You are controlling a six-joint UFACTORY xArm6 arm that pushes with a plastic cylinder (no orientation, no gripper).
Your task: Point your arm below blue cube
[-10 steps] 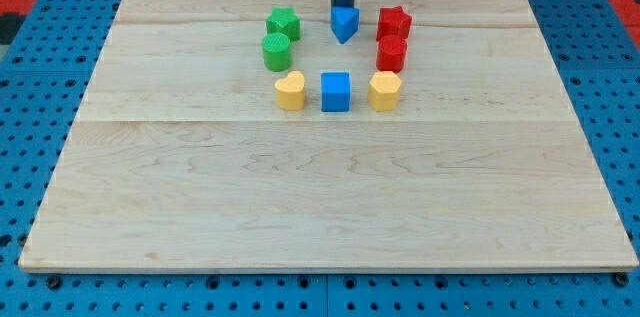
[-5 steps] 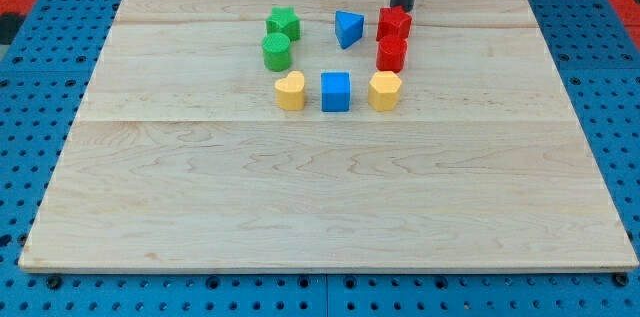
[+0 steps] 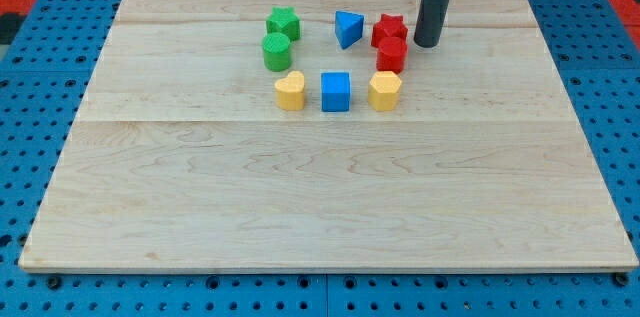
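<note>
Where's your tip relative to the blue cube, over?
My tip up at the view's right, beside the red star. Blue cube lower left, untouched. Yellow block and red cylinder lie between.

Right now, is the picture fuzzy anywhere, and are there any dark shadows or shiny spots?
In the camera view, everything looks sharp: the blue cube and the other blocks have crisp edges, and my tip, right of the red star, is not blurred. The light is soft and even, with only faint shadows under the blocks and no glare on the wooden board.
</note>
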